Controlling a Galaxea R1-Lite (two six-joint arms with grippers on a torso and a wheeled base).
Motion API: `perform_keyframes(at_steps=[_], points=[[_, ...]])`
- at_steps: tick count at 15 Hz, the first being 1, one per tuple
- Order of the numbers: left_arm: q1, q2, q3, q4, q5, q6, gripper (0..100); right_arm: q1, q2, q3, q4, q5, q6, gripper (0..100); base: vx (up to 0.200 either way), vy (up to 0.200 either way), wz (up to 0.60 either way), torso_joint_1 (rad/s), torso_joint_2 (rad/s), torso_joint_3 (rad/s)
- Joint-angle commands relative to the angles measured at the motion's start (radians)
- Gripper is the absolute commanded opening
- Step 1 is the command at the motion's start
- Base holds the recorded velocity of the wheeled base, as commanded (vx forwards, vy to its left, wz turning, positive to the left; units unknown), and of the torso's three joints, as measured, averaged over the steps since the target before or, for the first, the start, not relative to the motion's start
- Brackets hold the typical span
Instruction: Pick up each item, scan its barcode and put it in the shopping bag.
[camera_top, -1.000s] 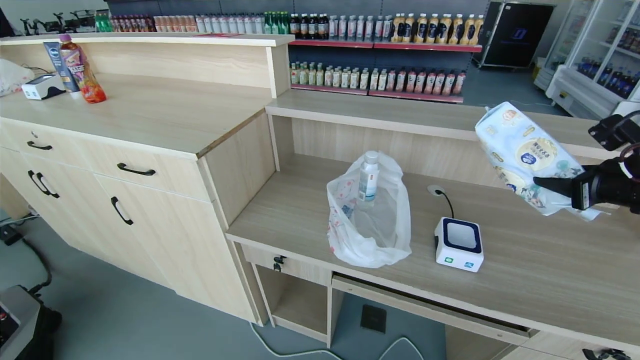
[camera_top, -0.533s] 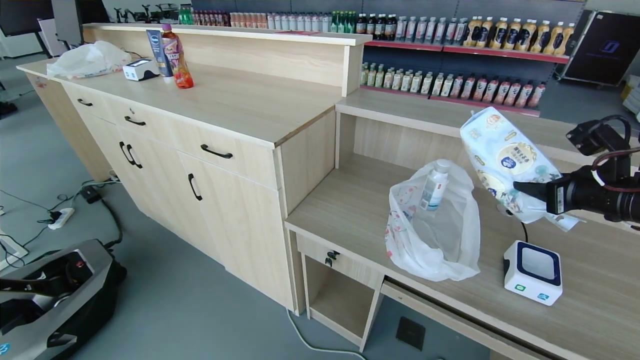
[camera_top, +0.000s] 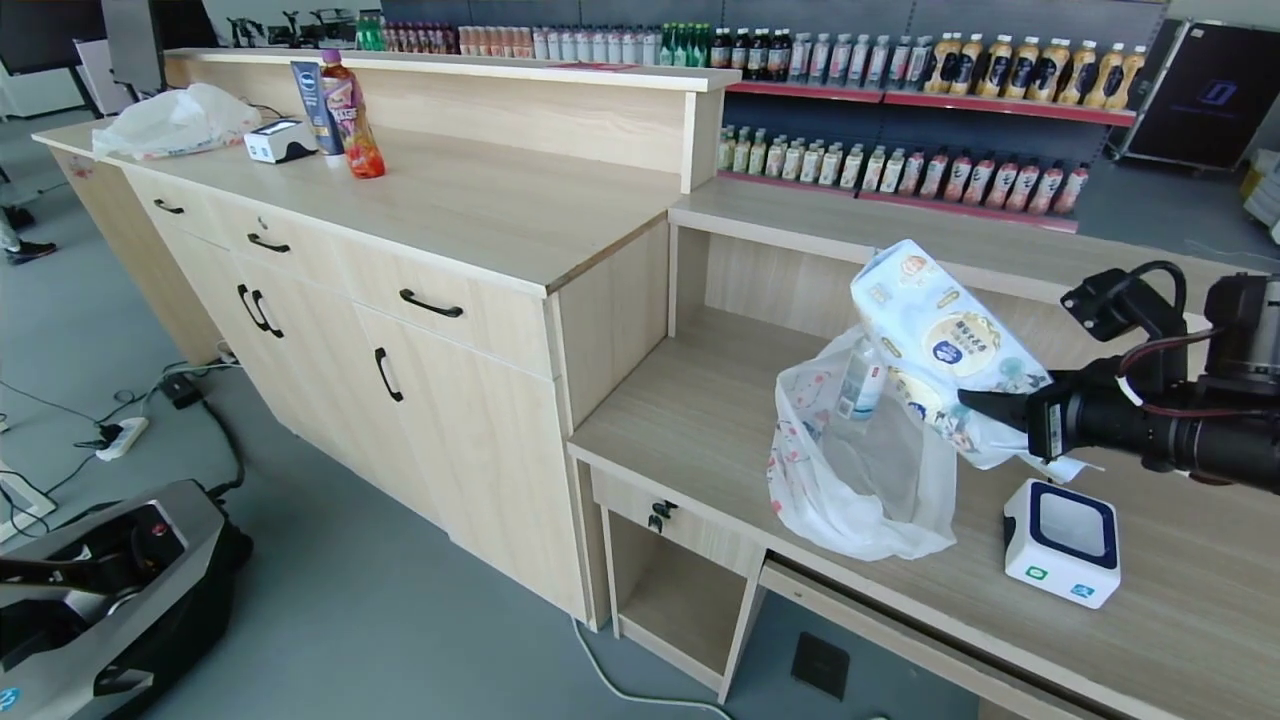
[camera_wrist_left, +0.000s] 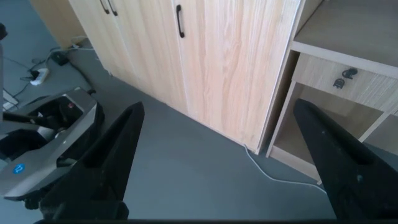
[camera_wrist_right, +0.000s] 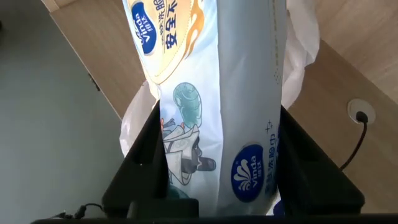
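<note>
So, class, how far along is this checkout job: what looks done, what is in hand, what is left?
Done: a bottle stands inside the shopping bag. In hand: the right gripper is shut on a tissue pack, held at the bag's mouth, near the scanner. Left: lower and release the pack; whether it was scanned cannot be told. The left gripper hangs open, above table height in front of the cabinet.
</note>
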Motion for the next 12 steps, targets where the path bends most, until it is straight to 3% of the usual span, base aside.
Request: perform_keyframes(at_steps=[1, 7, 12], points=[[0.000, 0.000, 0.000, 0.000, 0.000, 0.000, 100, 0.034, 0.013, 0.008, -0.004, 0.001, 0.000, 0, 0.000, 0.000, 0.00, 0.000, 0.00, 0.000], [0.000, 0.000, 0.000, 0.000, 0.000, 0.000, 100, 0.020, 0.139, 0.009, -0.002, 0.001, 0.001, 0, 0.000, 0.000, 0.00, 0.000, 0.00, 0.000], [0.000, 0.000, 0.000, 0.000, 0.000, 0.000, 100, 0.016, 0.196, 0.015, 0.004, -0.004, 0.129, 0, 0.000, 0.000, 0.00, 0.000, 0.00, 0.000]])
